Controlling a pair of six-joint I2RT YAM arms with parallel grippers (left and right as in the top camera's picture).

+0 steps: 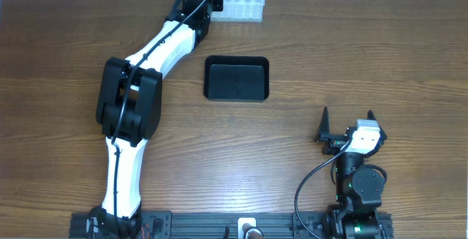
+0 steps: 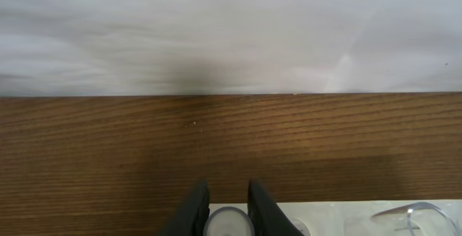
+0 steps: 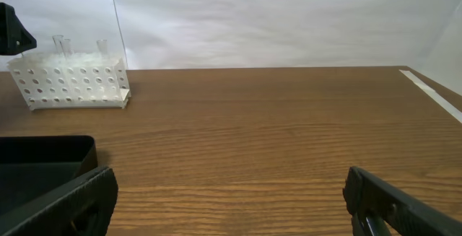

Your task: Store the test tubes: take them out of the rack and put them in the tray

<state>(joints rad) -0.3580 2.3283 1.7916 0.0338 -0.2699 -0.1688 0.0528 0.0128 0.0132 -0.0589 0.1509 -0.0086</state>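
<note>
The white rack [image 1: 243, 5], full of little holes, sits at the top middle. The left hand [image 2: 227, 193] pinches a clear test tube [image 2: 229, 224] there. The right hand [image 1: 348, 112] is wide open, lower right.

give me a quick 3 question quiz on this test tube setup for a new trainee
1. True or false: the black tray already holds a tube.
2. The right end effector is: A) open, away from the rack; B) shut on a tube; C) inside the tray.
3. What stands between the fingers of the left end effector?

Key: 1 false, the tray is empty. 2 A. 3 a test tube, its rim showing in the left wrist view.
</note>
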